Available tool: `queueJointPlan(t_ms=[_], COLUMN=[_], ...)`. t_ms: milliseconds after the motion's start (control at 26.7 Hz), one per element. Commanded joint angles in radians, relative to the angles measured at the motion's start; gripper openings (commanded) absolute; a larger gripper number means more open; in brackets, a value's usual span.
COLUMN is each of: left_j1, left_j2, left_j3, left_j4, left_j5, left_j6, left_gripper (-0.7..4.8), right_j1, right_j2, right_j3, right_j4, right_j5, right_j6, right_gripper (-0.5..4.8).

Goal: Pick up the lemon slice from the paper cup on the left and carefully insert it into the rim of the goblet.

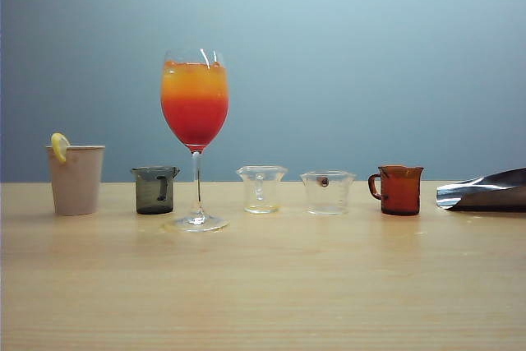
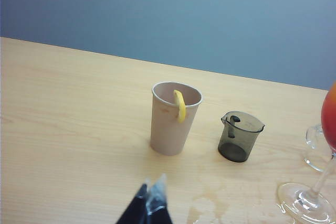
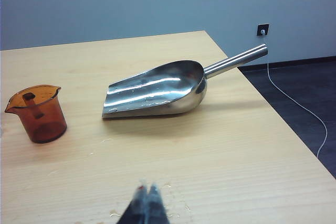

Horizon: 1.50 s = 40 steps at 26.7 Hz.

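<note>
Nothing done yet. Lemon slice (image 1: 59, 146) sits on the paper cup (image 1: 76, 182) rim, far left; goblet (image 1: 196, 113) rim bare. Left gripper (image 2: 151, 188) and right gripper (image 3: 146, 189) both closed, empty, hanging near side. Pick and insert remain.

I see a light wood table (image 1: 263, 285) carrying paper cup (image 1: 76, 178), grey jug (image 1: 154, 190), goblet (image 1: 196, 137), two clear jugs (image 1: 261, 189), amber jug (image 1: 400, 190), steel scoop (image 1: 485, 191).

No legible text, labels or nos. anywhere; faint marks on clear jugs (image 1: 261, 189) unreadable.
</note>
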Motion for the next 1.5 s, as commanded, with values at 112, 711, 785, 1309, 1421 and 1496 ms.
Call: queueJointPlan(t_ms=[112, 711, 785, 1309, 1421, 1496], left_j1=[0.002, 0.002, 0.002, -0.006, -0.034, -0.065], left_j2=[0.000, 0.043, 0.085, 0.641, 0.750, 0.843], left_j3=[0.002, 0.255, 0.309, 0.659, 0.712, 0.751], left_j4=[0.007, -0.182, -0.209, -0.214, -0.211, -0.206], left_j5=[-0.003, -0.070, -0.066, 0.008, 0.018, 0.031], left_j6=[0.010, -0.032, -0.031, 0.068, 0.086, 0.092], left_gripper=[-0.05, -0.05, -0.06, -0.06, -0.06, -0.06], right_j1=[-0.001, 0.002, 0.002, 0.031, 0.093, 0.176], right_j2=[0.000, 0.058, 0.109, 0.612, 0.698, 0.792], right_j3=[-0.003, 0.212, 0.253, 0.721, 0.794, 0.865], right_j4=[0.011, -0.014, -0.013, -0.017, -0.030, -0.051], right_j5=[0.003, -0.026, -0.067, -0.247, -0.243, -0.243], right_j6=[0.004, 0.003, 0.003, 0.046, 0.045, 0.024], right_gripper=[-0.01, -0.02, -0.02, -0.04, -0.04, -0.04])
